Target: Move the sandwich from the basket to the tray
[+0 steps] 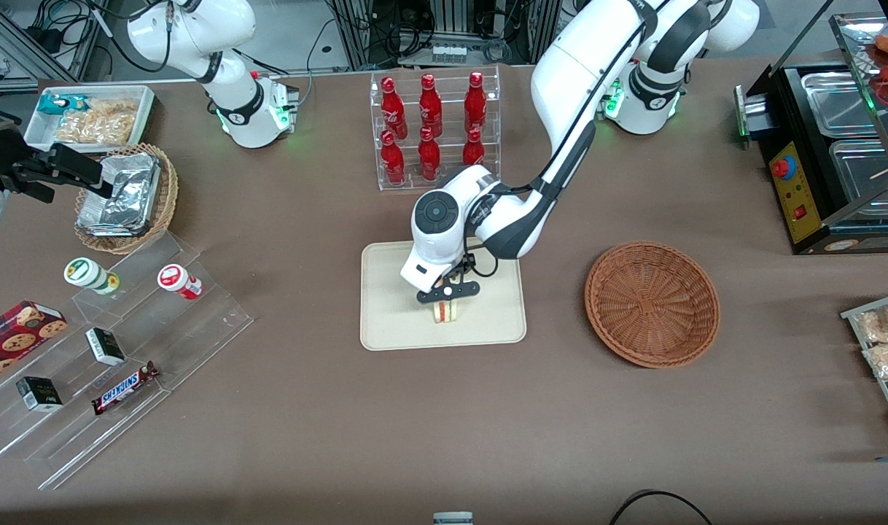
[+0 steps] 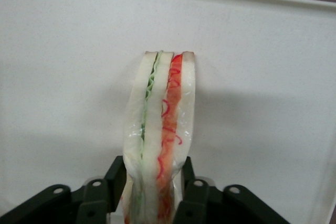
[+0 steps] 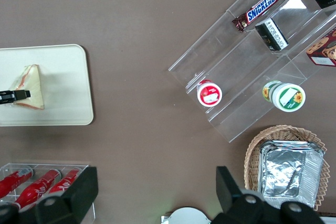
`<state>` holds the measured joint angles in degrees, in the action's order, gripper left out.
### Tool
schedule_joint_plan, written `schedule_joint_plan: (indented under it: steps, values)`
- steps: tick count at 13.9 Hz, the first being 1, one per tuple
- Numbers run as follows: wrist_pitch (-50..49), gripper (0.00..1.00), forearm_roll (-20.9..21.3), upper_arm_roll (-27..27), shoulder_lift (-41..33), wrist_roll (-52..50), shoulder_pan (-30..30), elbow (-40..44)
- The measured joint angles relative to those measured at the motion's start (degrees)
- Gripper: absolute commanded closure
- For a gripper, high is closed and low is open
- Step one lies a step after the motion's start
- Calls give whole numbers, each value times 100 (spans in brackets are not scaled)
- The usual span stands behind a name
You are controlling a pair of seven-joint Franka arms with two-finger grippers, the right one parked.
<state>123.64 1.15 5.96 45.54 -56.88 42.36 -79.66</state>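
Note:
The sandwich (image 1: 445, 311) (image 2: 160, 129) (image 3: 30, 86), a white-bread wedge with green and red-orange filling, stands on its edge on the cream tray (image 1: 393, 321) (image 2: 63, 77) (image 3: 68, 77), about in the tray's middle. My left gripper (image 1: 448, 292) (image 2: 152, 174) is directly above it, shut on the sandwich, with one black finger (image 2: 116, 174) pressing each bread face. The reddish-brown woven basket (image 1: 652, 302) sits empty on the table beside the tray, toward the working arm's end.
A clear rack of red bottles (image 1: 433, 131) stands farther from the front camera than the tray. A clear stepped shelf with snacks (image 1: 123, 350), a tan basket of foil packets (image 1: 123, 197) and a white bin (image 1: 90, 117) lie toward the parked arm's end. A black food warmer (image 1: 830, 153) stands at the working arm's end.

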Motion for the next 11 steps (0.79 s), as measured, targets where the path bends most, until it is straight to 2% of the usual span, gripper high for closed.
schedule_joint_plan:
  steps: [5, 11]
  values:
    - [-124, 0, 0, -11, -125, -8, -20, 222]
    - [-1167, 0, 14, -110, -929, 30, -80, 262]
